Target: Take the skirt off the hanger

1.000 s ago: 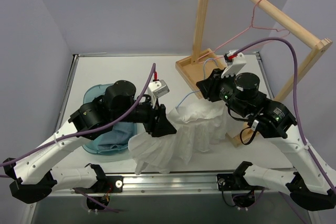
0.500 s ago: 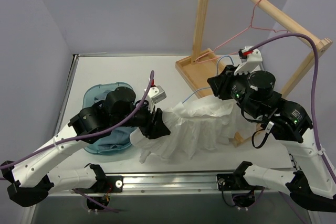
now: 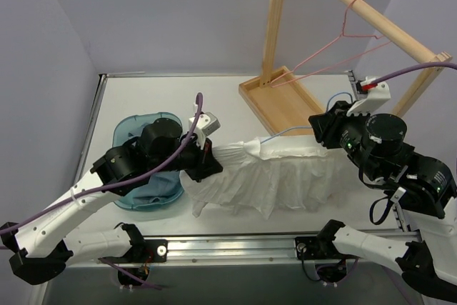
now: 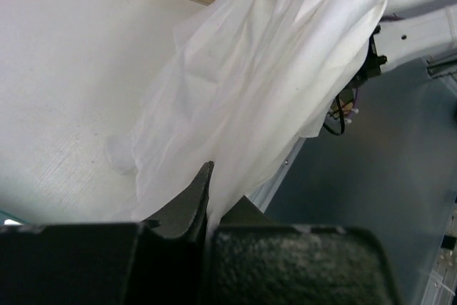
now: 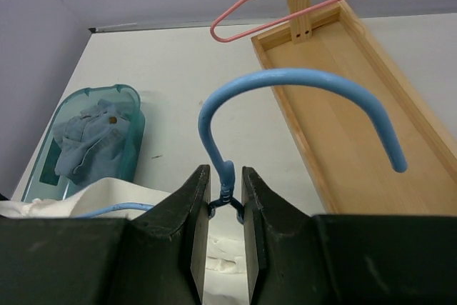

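white skirt (image 3: 278, 176) stretched in a band across the table (image 3: 157, 94) between both arms. pinched at the left end by the left gripper (image 4: 211, 201), fingers closed on a fold of cloth. blue hanger (image 5: 285, 91) clamped at the neck by the right gripper (image 5: 223, 194), hook arching up toward the wooden tray (image 5: 343, 126). waist end seemingly on the hanger wire, join hidden by cloth. pink hanger (image 3: 343, 33) hooked on the rail (image 3: 385, 23) behind.

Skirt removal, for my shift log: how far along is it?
Done: the hanger is off the wooden rack and both grips are set. In hand: the right gripper clamps the hanger's neck in its jaws, the left gripper clamps the skirt, stretched between them. Left: the hanger's wire runs into the skirt's waist, so it must slide free.
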`<state>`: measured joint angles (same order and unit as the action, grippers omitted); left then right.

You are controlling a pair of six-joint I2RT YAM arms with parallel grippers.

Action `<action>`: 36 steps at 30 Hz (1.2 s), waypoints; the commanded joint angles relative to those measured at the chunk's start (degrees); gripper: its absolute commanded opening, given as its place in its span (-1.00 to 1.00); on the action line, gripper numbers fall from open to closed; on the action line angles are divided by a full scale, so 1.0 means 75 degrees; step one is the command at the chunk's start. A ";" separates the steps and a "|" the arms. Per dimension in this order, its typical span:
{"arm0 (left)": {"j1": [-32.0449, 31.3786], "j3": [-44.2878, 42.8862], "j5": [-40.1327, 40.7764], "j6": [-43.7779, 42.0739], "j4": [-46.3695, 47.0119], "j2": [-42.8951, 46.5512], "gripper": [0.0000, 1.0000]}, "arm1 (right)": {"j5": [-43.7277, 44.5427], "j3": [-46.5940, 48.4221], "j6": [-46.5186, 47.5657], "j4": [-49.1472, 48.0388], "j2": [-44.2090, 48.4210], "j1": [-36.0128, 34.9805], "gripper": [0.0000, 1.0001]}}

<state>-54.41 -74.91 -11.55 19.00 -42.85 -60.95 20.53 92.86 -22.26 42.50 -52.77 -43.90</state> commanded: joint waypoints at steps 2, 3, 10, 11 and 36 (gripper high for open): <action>0.0294 -0.0148 0.1409 0.0418 -0.0392 0.0683 -0.95 | 0.1609 -0.0251 0.0320 0.0075 0.0473 0.0041 -1.00; 0.0352 -0.0160 0.1666 0.0593 -0.0392 0.0766 -0.95 | 0.1610 -0.0310 0.0343 0.0041 0.0555 0.0041 -1.00; 0.0833 -0.0476 0.2478 0.0736 -0.0380 0.0920 -0.95 | 0.1738 -0.0440 0.0425 0.0181 0.1001 0.0053 -1.00; 0.0856 -0.0523 0.2478 0.0689 -0.0438 0.0815 -0.95 | 0.1866 -0.0428 0.0367 0.0216 0.1083 0.0041 -1.00; 0.1068 0.0390 -0.0975 0.0641 0.1153 0.0569 -0.95 | 0.2432 -0.0296 -0.1613 -0.0813 0.1165 -0.0111 -1.00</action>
<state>-47.62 -72.73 -11.14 24.16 -40.10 -55.64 36.73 92.82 -33.78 41.69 -44.42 -44.77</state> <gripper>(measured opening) 0.039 0.168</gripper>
